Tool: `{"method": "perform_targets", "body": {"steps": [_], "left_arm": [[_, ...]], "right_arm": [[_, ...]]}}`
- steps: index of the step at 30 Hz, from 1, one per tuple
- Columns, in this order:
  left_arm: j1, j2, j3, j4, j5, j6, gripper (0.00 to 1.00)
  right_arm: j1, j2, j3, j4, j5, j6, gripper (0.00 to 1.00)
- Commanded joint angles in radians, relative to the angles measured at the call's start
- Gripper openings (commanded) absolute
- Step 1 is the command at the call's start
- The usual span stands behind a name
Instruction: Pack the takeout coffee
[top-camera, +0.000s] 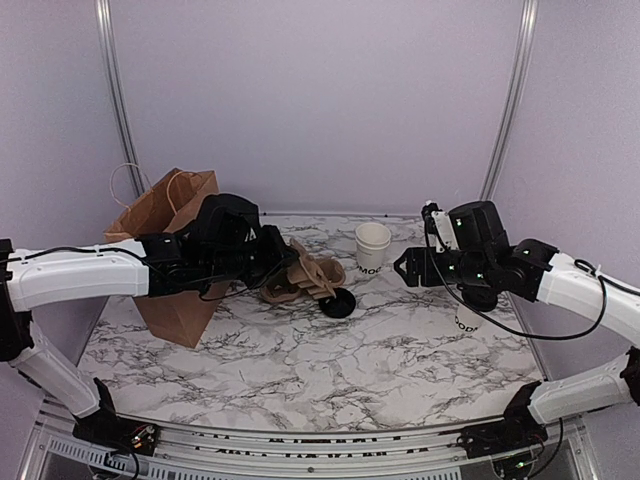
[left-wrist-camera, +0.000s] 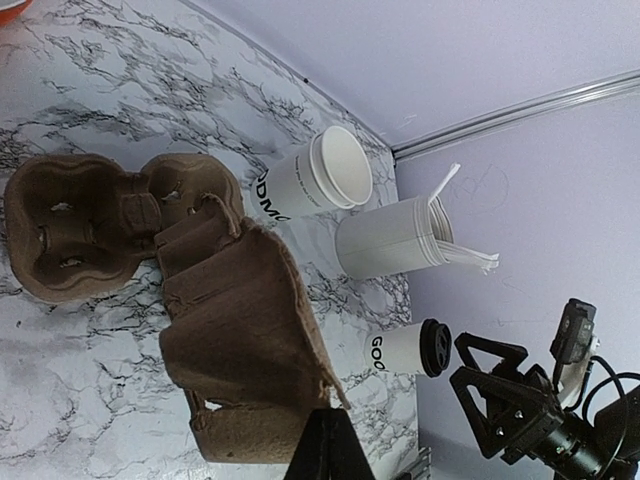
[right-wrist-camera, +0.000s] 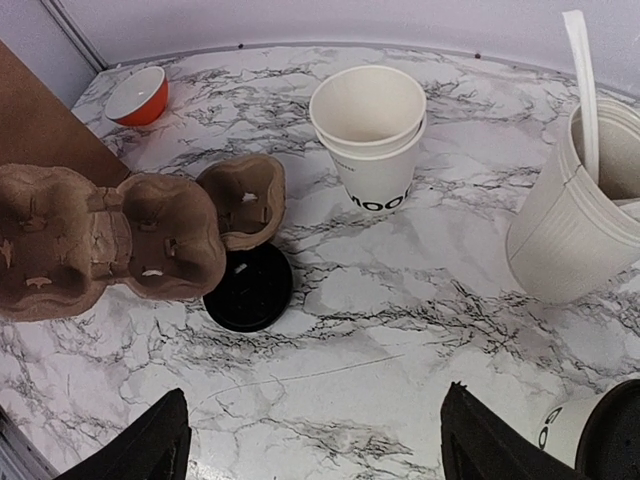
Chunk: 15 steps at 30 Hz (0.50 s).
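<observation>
Black fingers of the left gripper (top-camera: 285, 266) are pinched together on the edge of a brown pulp cup carrier (left-wrist-camera: 250, 340), which is held tilted above a second carrier (left-wrist-camera: 80, 220) lying flat on the marble table (top-camera: 300, 370). A loose black lid (right-wrist-camera: 248, 288) rests just beside them. The right gripper (right-wrist-camera: 312, 400) hovers with its jaws spread wide and holds nothing. The takeout coffee (left-wrist-camera: 400, 350) stands lidded just beside one of its fingers (right-wrist-camera: 490, 440), near the cup of utensils (right-wrist-camera: 580, 200)
</observation>
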Motion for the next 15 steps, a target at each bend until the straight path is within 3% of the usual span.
{"method": "perform_targets", "body": {"steps": [1,15], "left_arm": [[-0.036,-0.003,0.054,-0.02,0.064,0.036,0.0],[-0.228,0.156,0.123,0.068,0.178,-0.019,0.0]], "right_arm": [[0.011,-0.01,0.029,0.016,0.023,-0.011,0.84],[0.009,-0.095,-0.03,-0.066,0.066,0.032,0.84]]}}
